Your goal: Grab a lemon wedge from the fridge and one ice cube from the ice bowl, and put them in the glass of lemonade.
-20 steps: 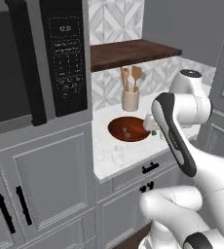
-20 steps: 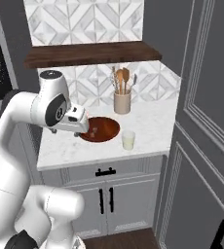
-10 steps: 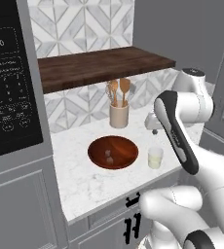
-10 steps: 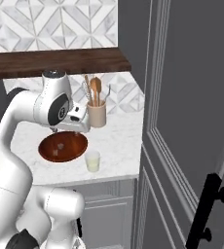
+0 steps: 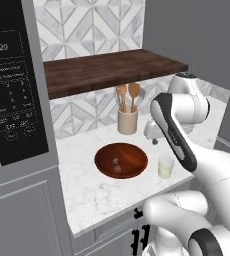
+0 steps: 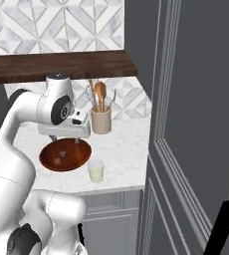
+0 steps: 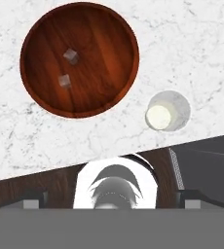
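Note:
The reddish-brown ice bowl [image 5: 121, 160] [image 6: 65, 154] [image 7: 80, 58] sits on the white marble counter [image 5: 87, 190]. Two pale ice cubes lie in it; one ice cube [image 7: 71, 56] is nearer the middle, the other [image 7: 64, 81] beside it. The glass of lemonade [image 5: 165, 166] [image 6: 95, 170] [image 7: 167, 111] stands just off the bowl's rim, towards the counter's front edge. My gripper [image 6: 64, 142] [image 5: 154, 141] hangs open and empty, pointing down, above the counter on the bowl's near side. The fridge and the lemon wedge are out of view.
A beige crock [image 5: 127, 120] [image 6: 101, 120] of wooden spoons stands against the tiled wall behind the bowl. A dark wooden shelf [image 5: 112, 70] runs above the counter. A black microwave [image 5: 12, 85] is at the left, and a tall dark grey panel [image 6: 186, 124] closes the right.
Both base views have slid along the counter, so the bowl and glass now sit lower in view and larger. The arm keeps its pose above the counter, gripper still open.

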